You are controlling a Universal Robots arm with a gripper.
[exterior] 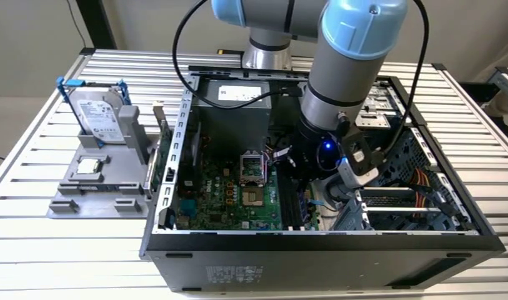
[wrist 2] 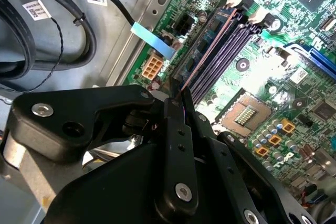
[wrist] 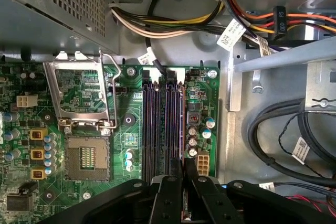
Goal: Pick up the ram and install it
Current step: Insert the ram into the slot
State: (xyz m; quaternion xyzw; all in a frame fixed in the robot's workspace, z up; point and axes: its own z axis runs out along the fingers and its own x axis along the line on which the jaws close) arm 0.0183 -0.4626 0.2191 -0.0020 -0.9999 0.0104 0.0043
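Observation:
My gripper is down inside the open computer case, over the motherboard. In both wrist views its black fingers are closed on the ram, a thin bluish-green board seen edge-on. The ram runs along the outermost of the black memory slots, the one nearest the board's edge. I cannot tell whether it touches that slot or hangs just above it. The gripper holds the stick around its middle.
An open processor socket with its raised metal frame lies beside the slots. Cable bundles and black cables crowd the case wall. Outside the case, at the exterior view's left, a grey fixture carries a hard drive and a small silver chip.

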